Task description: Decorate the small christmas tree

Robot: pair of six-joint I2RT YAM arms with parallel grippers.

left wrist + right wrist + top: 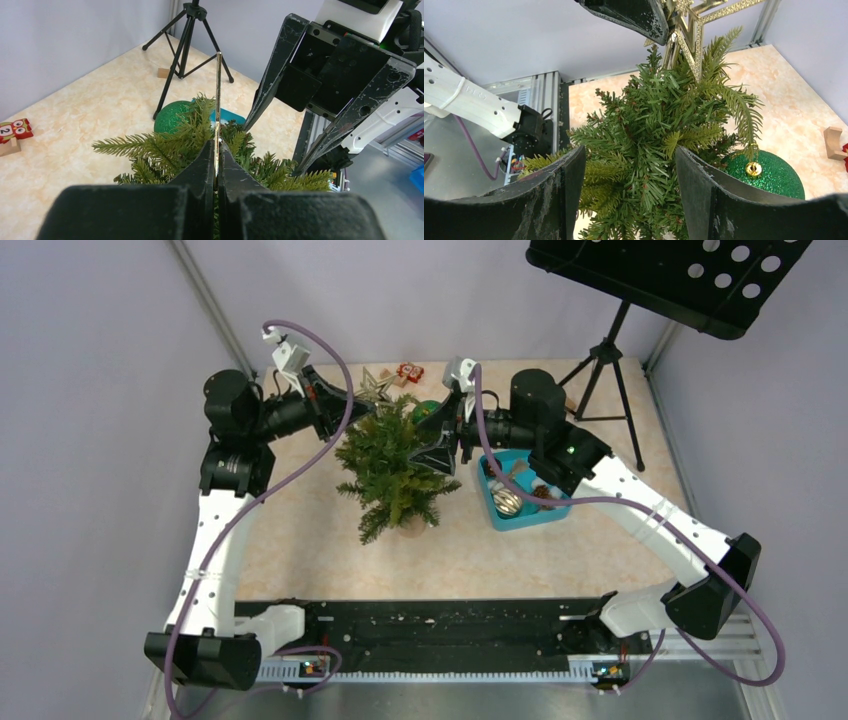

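The small christmas tree (393,475) stands mid-table with dark green needle branches. My left gripper (216,147) is shut on a flat gold star (218,95), seen edge-on, and holds it just above the tree top (200,135). From the right wrist view the gold star (689,30) hangs over the tree (649,135), pinched by the left gripper (634,15). My right gripper (629,155) is open, its fingers standing on either side of the upper branches without pressing them. A green glitter ball (769,172) hangs from a branch at the back of the tree.
A teal tray (497,512) with more ornaments sits right of the tree. A black music stand's tripod (605,370) occupies the far right corner. A red ornament (408,371) and a wooden block (162,73) lie near the back edge.
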